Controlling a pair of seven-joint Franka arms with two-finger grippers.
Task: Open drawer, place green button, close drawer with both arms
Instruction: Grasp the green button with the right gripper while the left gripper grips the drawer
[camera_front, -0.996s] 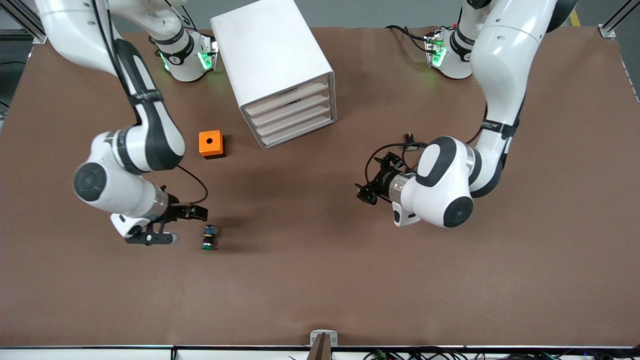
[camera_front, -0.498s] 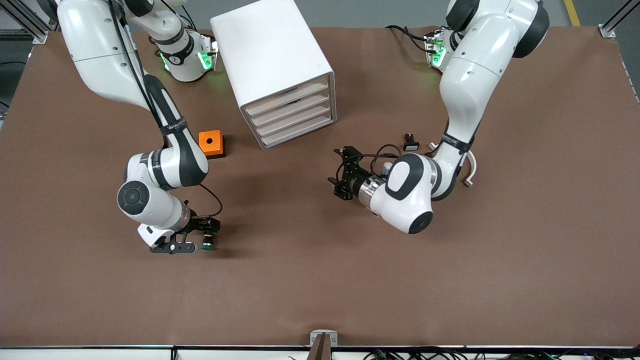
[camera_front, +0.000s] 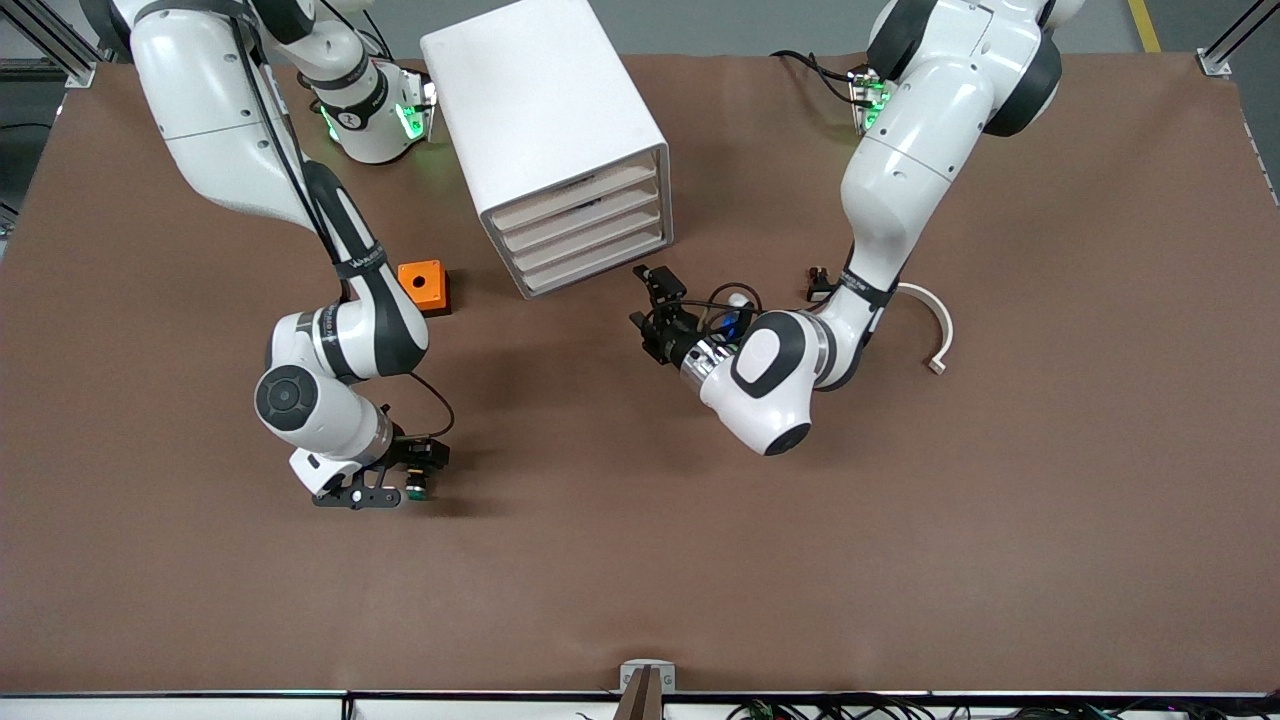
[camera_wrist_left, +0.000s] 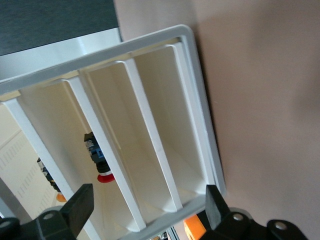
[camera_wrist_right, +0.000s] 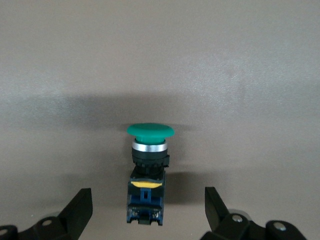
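Straddling the button (camera_wrist_right: 148, 170) with right tool (camera_front: 405, 478) wide; left tool (camera_front: 648, 300) wide before shut drawer (camera_front: 575, 194); nothing done.

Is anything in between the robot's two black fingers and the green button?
No. In the right wrist view, the right gripper's open fingers flank the button, with only bare table between.
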